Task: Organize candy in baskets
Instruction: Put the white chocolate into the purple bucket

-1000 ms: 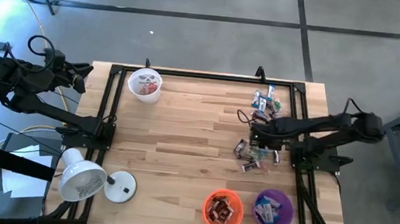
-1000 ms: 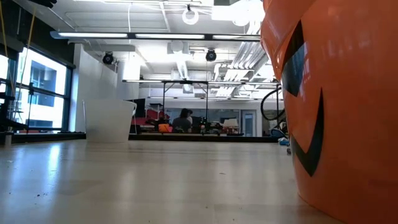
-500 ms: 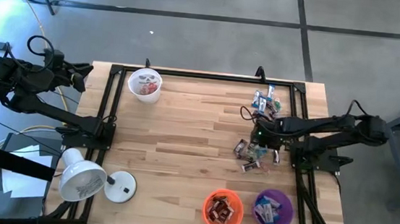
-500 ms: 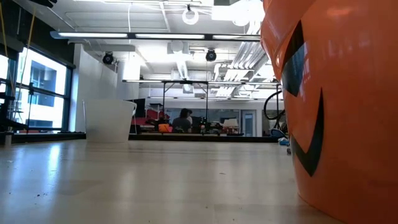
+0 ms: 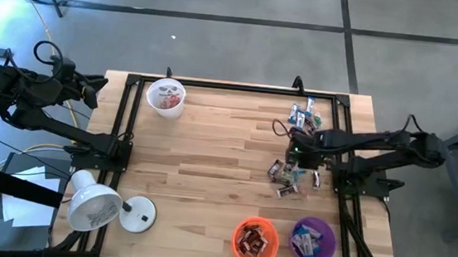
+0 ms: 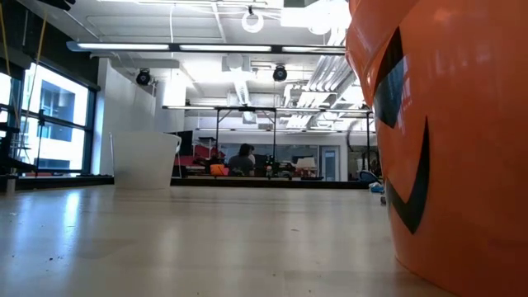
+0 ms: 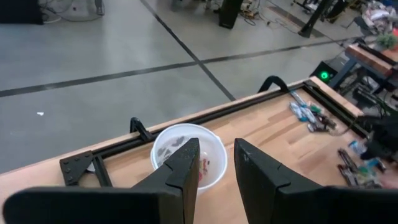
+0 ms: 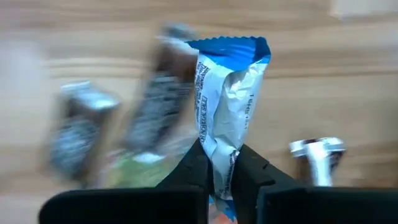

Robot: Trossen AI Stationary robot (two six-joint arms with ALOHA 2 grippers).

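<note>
wood: pale butcher-block table (image 5: 211, 144) with a black frame round it, seen from straight above.
right gripper: right gripper (image 8: 219, 163) sits over the loose candy on the right side of the table, fingers (image 8: 193, 168) pinched tight on a blue-and-white candy bar (image 8: 227, 109). wrapper sticks up between the tips, blue crimped edge on top.
loose candy: one bunch (image 5: 305, 114) near the far right edge, another bunch (image 5: 289, 177) a bit nearer the front, with the right gripper (image 5: 300, 151) between them. more bars lie blurred behind the pinched one in the right wrist view, dark and silvery wrappers, can't read them.
left gripper: left gripper (image 7: 214, 162) is parked off the table's far left corner, up in the air, fingers a little apart with nothing between them. it looks down toward the white basket.
white basket: white basket (image 5: 166, 96) stands at the far left of the table, a few pinkish candies inside.
orange basket: orange basket (image 5: 254, 240) at the front edge, dark brown/red bars in it. it fills the right side of the low view (image 6: 445, 140), black face print showing.
purple basket: purple basket (image 5: 313, 241) just beside the orange one on its right, blue-and-white bars inside.
lamp: white dome lamp (image 5: 93, 206) with a round base at the front left corner.
background: people sit at desks (image 6: 243, 161) far back in the room, too small to say more.
</note>
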